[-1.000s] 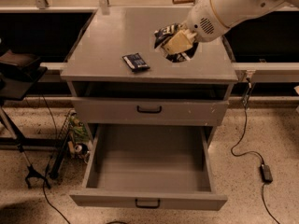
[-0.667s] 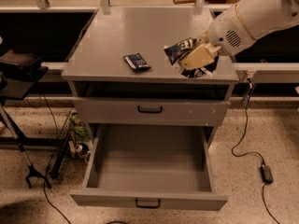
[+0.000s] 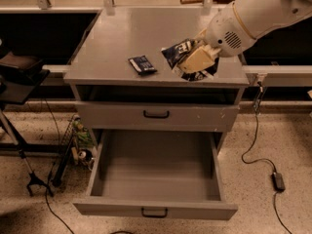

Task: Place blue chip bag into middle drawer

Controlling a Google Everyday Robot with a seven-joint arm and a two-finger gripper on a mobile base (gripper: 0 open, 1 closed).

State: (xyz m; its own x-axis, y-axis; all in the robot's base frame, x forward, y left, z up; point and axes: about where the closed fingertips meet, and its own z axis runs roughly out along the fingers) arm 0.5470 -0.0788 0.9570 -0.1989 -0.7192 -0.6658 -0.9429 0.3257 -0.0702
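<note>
The blue chip bag [image 3: 173,51] is a crinkly dark-blue bag with white lettering. It is held in my gripper [image 3: 194,61], which is shut on it just above the front right part of the cabinet top [image 3: 117,38]. The cream fingers [image 3: 197,58] cover much of the bag. The middle drawer [image 3: 155,208] is pulled wide open below, grey and deep, with a black bar handle on its front. It lies below and in front of the gripper.
A small flat dark-blue packet [image 3: 142,65] lies on the cabinet top left of the bag. A closed drawer front [image 3: 156,115] sits above the open drawer. A black stand [image 3: 19,77] is at the left, and a cable with an adapter [image 3: 278,180] at the right.
My gripper has carried the bag from the middle right of the cabinet top toward its front edge. The open drawer and the flat packet have not moved.
</note>
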